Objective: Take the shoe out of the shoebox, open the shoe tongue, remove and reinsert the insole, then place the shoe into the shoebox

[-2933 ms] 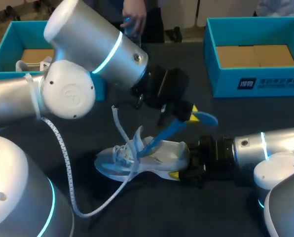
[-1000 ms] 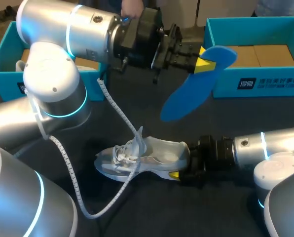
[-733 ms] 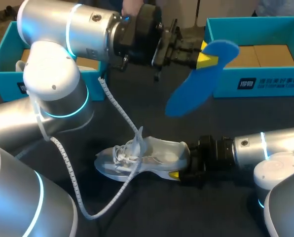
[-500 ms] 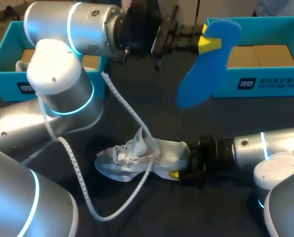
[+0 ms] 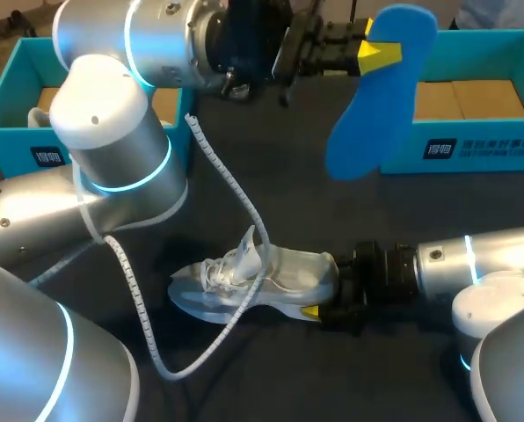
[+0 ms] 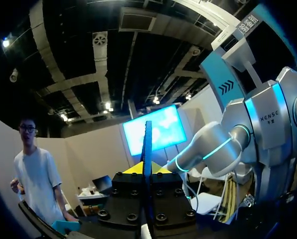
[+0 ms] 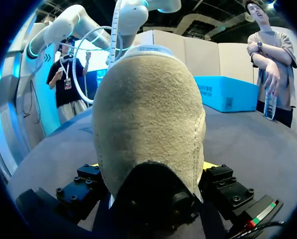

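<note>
A white sneaker (image 5: 262, 277) stands upright on the dark table, laces loose and toe to the left. My right gripper (image 5: 322, 303) is closed around its heel; in the right wrist view the tan heel (image 7: 148, 114) fills the space between the fingers of that gripper (image 7: 151, 172). My left gripper (image 5: 378, 54) is high over the table's far side, shut on the top end of a blue insole (image 5: 376, 97) that hangs down from it. In the left wrist view the insole (image 6: 147, 144) shows edge-on between the yellow tips of the gripper (image 6: 147, 169).
One teal shoebox (image 5: 20, 88) stands at the back left and another (image 5: 460, 149) at the back right, the former also seen in the right wrist view as a teal box (image 7: 223, 92). The left arm's white cable (image 5: 209, 343) loops across the table near the sneaker.
The left arm has lifted the insole higher and to the right, turning it more upright. The cable loop shifted near the sneaker. The right arm and sneaker stayed put.
</note>
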`<action>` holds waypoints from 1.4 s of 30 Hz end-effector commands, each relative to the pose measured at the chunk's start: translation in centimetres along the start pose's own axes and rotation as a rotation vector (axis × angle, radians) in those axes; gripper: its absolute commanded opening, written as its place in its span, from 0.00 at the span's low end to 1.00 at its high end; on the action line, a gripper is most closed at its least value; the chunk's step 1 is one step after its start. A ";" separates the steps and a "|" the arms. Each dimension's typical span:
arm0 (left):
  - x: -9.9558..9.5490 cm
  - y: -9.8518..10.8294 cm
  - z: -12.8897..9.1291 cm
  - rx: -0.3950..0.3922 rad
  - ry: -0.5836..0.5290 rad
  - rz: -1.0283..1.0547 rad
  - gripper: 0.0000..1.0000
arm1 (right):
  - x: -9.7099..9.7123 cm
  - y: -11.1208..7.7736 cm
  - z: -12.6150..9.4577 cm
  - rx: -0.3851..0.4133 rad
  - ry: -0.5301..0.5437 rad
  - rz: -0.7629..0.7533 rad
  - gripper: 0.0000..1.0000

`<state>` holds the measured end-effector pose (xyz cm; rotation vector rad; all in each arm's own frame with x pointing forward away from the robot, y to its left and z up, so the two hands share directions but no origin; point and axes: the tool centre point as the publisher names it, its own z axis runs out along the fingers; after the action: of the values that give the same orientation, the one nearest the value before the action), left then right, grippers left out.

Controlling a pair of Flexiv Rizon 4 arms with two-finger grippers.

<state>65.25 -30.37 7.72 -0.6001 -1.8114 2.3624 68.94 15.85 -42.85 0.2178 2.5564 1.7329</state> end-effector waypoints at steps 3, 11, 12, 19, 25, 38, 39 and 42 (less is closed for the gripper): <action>2.1 -1.5 -2.3 -0.056 -0.039 -0.040 0.00 | 0.1 -0.2 0.3 0.004 -0.002 -0.001 0.00; 4.1 -3.7 -4.6 -0.095 -0.047 -0.105 0.00 | 0.1 -0.2 0.3 0.004 -0.002 -0.001 0.00; 4.4 -4.0 -4.9 -0.098 -0.047 -0.113 0.00 | 0.1 -0.2 0.3 0.004 -0.002 -0.001 0.00; 5.8 -5.3 -6.0 -0.133 -0.057 -0.138 0.00 | 0.1 -0.2 0.3 0.004 -0.002 -0.001 0.00; 6.5 -6.2 -6.1 -0.115 -0.029 -0.134 0.00 | 0.1 -0.2 0.3 0.004 -0.002 -0.001 0.00; 6.6 -6.6 -6.0 -0.121 -0.029 -0.129 0.00 | 0.4 -0.2 -0.5 0.030 -0.012 0.007 1.00; 6.6 -6.6 -6.0 -0.121 -0.029 -0.129 0.00 | 0.5 -0.1 -0.6 0.043 -0.012 0.007 1.00; 6.6 -6.6 -6.0 -0.121 -0.029 -0.129 0.00 | 0.8 0.3 -1.4 0.083 -0.018 0.002 1.00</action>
<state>60.35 -20.85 11.04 -0.4473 -1.9518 2.2041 68.68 15.29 -42.96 0.2316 2.5850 1.6677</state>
